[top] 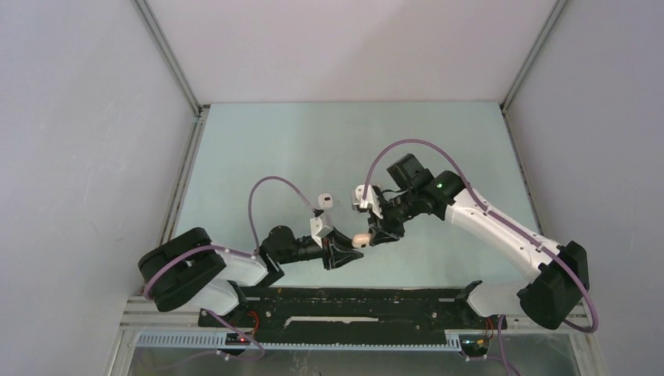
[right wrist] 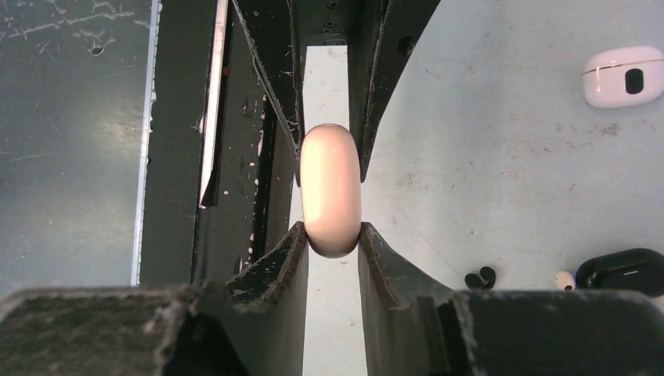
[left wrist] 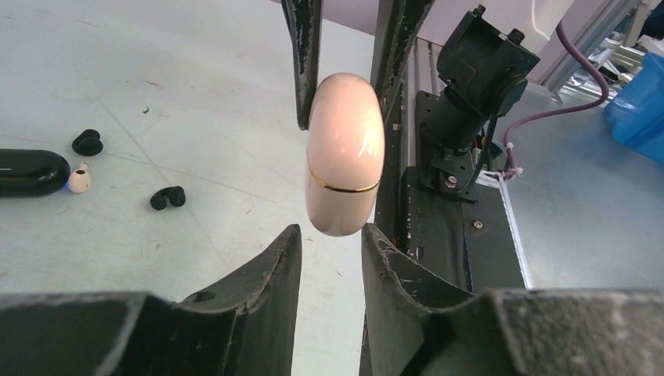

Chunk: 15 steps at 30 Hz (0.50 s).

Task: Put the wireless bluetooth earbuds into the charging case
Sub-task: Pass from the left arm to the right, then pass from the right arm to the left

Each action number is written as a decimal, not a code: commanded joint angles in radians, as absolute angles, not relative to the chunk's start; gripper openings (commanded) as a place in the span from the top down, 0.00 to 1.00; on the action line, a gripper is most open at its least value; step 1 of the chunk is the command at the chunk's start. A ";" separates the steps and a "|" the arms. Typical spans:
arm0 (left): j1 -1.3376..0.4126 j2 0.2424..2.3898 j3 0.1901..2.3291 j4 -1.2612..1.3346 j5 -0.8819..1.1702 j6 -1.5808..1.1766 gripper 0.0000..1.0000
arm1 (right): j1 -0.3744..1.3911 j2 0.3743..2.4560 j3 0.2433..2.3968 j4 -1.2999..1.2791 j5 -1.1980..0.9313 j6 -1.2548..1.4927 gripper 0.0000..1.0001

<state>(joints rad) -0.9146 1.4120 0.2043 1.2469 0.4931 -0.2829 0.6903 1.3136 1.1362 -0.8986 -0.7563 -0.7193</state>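
Right jaws: clamped on one end of the glossy peach-pink pill-shaped charging case, which has its lid shut and a thin gold seam round it.
Left jaws: slightly parted round the opposite end; whether they press it cannot be told.
Case position: held in the air between both arms, above the pale grey counter, near its front edge beside the black base rail.
Earbuds: a glossy black earbud, a second black earbud and a white earbud lie on the counter, the white one just beside an oblong black case.
Room: a white case lies well apart, and the counter runs on to the walls.
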 commanded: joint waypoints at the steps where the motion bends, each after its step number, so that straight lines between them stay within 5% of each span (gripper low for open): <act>1: -0.932 1.420 0.219 1.306 0.491 -0.245 0.60 | 0.702 1.329 1.168 -0.904 -0.735 -0.729 0.94; 15: -0.954 1.421 0.209 1.342 0.485 -0.224 0.65 | 0.700 1.385 1.168 -0.894 -0.771 -0.718 0.95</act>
